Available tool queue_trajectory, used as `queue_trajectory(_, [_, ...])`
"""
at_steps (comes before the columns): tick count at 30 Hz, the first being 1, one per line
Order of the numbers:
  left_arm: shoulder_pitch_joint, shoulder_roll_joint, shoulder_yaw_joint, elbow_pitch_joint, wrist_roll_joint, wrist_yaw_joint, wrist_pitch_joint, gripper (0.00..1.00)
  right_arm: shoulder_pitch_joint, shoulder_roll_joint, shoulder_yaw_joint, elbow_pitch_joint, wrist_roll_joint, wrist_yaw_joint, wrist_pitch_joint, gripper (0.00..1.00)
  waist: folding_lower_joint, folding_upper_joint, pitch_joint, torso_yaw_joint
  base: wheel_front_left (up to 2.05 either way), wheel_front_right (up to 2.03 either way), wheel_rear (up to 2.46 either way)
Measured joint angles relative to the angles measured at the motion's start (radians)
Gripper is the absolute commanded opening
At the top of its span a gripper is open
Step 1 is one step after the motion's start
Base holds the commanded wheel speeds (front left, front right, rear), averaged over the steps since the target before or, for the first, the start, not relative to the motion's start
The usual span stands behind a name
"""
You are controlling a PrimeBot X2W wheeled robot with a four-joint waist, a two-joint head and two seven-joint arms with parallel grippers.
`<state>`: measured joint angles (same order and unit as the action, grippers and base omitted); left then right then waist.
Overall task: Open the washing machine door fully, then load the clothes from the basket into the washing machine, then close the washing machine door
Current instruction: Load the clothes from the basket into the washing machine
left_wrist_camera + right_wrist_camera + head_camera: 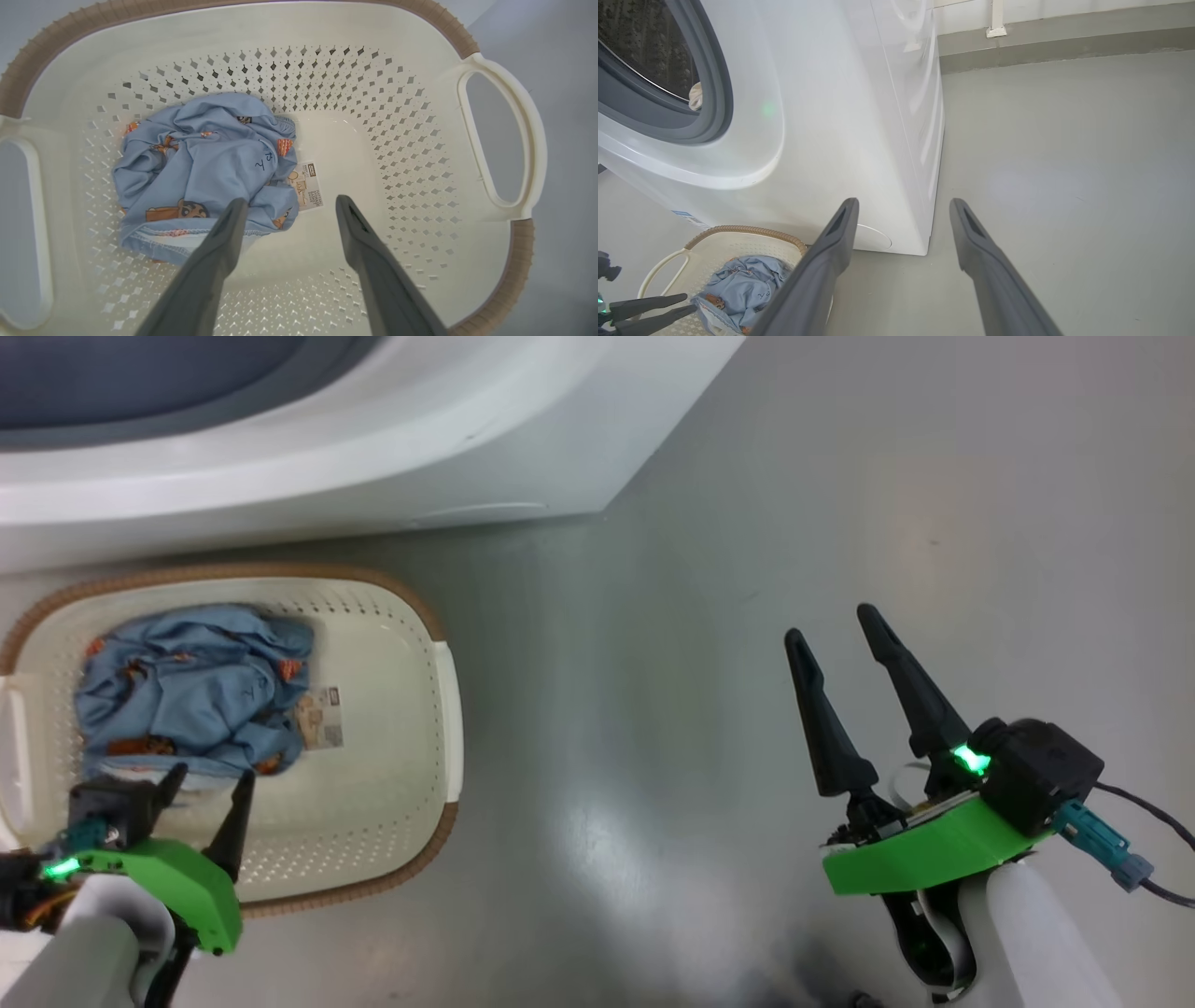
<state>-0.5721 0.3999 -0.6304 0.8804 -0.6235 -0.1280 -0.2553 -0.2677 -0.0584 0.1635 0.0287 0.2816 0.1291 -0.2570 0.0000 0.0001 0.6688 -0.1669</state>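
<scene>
The light blue printed clothes [191, 691] lie bunched in the left half of the cream basket [397, 616], which stands on the grey floor [840, 476] just before the washing machine [373, 457]. The left gripper [213, 773] hangs at the bundle's near edge, fingers spread and empty. The right gripper [831, 623] hovers well to the right, fingers likewise released.

Looking down into the basket [327, 28] — cream walls pierced with small diamond holes, brown woven-look rim [448, 23], a loop handle [535, 140] at either side. Left of centre on its bottom, the clothes [201, 158]: crumpled light blue fabric with orange-brown cartoon prints. Just right of them, partly tucked under, a paper label [310, 186]. Over it all, the left gripper [290, 200] — fingers spread wide, one tip over the bundle's near edge, the other over bare basket bottom.
</scene>
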Motion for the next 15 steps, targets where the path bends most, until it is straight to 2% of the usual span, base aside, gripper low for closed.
queue_trajectory(15, [-0.139,0.081,-0.184,0.028,-0.136,0.000,0.000,1.00,-0.067,0.001,0.046,-0.023,0.003,0.000,0.000,1.00,0.0001,0.0000,0.120,-0.034,0.00,0.00,0.00])
